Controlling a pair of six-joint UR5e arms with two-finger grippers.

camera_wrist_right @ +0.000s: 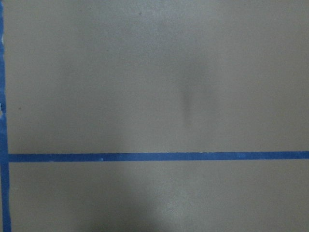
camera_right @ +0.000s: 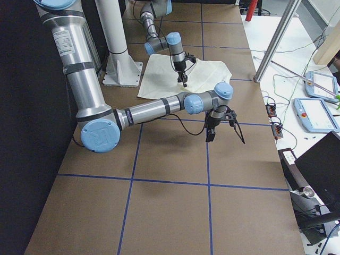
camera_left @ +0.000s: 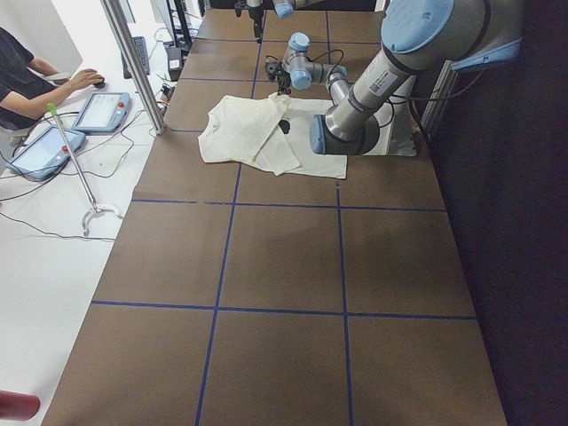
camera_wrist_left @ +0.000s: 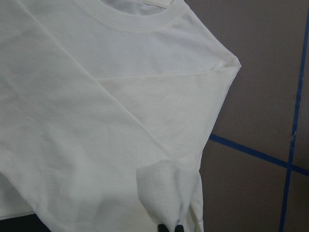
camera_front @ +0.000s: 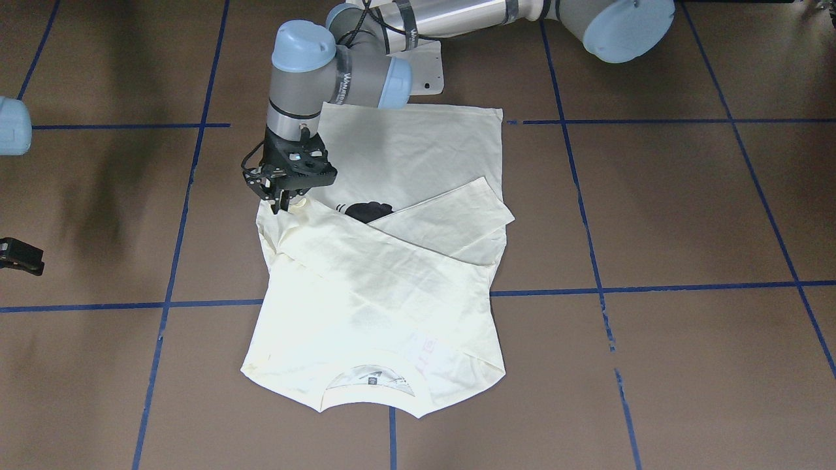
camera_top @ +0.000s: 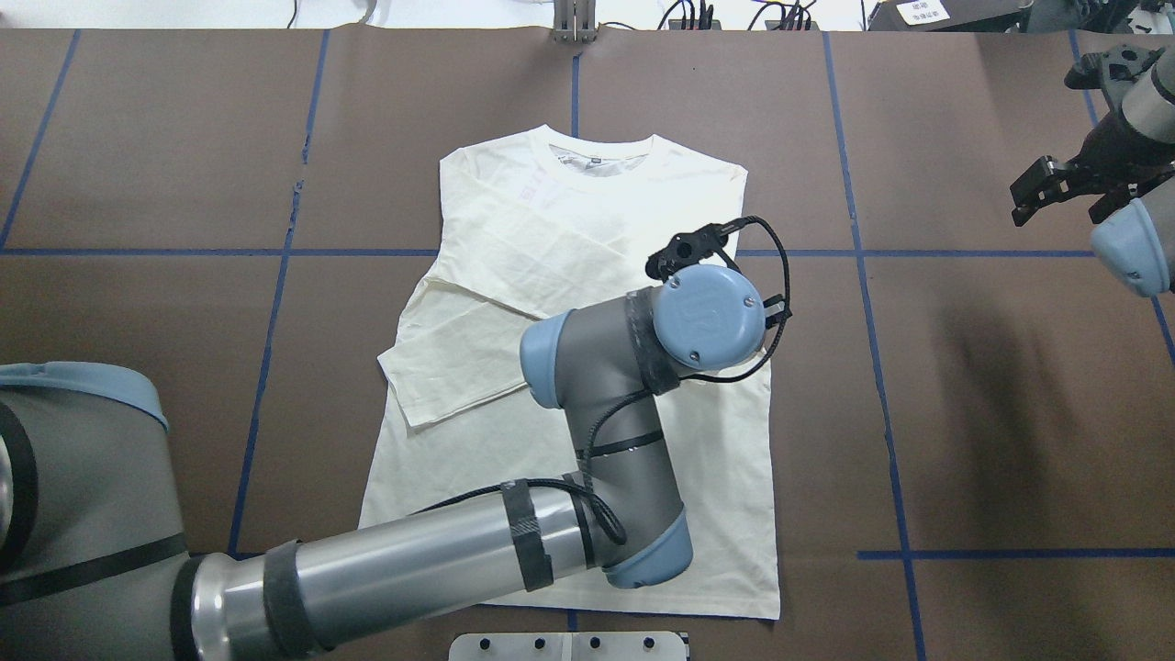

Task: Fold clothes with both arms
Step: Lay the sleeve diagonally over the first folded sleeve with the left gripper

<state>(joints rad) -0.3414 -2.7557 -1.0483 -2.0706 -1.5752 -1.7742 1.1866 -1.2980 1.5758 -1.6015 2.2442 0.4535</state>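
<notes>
The cream long-sleeved shirt (camera_front: 366, 287) lies flat on the brown table, collar (camera_top: 597, 151) toward the far side from the robot. One sleeve (camera_front: 450, 219) is folded across the body, and part of the black cat print (camera_front: 369, 210) shows. My left arm reaches across the shirt. Its gripper (camera_front: 282, 207) points down at the shirt's edge on the robot's right, shut on the other sleeve's cuff (camera_wrist_left: 166, 193), with the fingertips (camera_wrist_left: 164, 227) just showing. My right gripper (camera_top: 1074, 188) hangs over bare table far to the right, jaws apart and empty.
The white pedestal base (camera_front: 428, 65) stands at the shirt's hem end. Blue tape lines (camera_wrist_right: 154, 156) grid the table. A metal post (camera_left: 133, 62) stands at the table's far edge, with an operator and tablets (camera_left: 98, 111) beyond it.
</notes>
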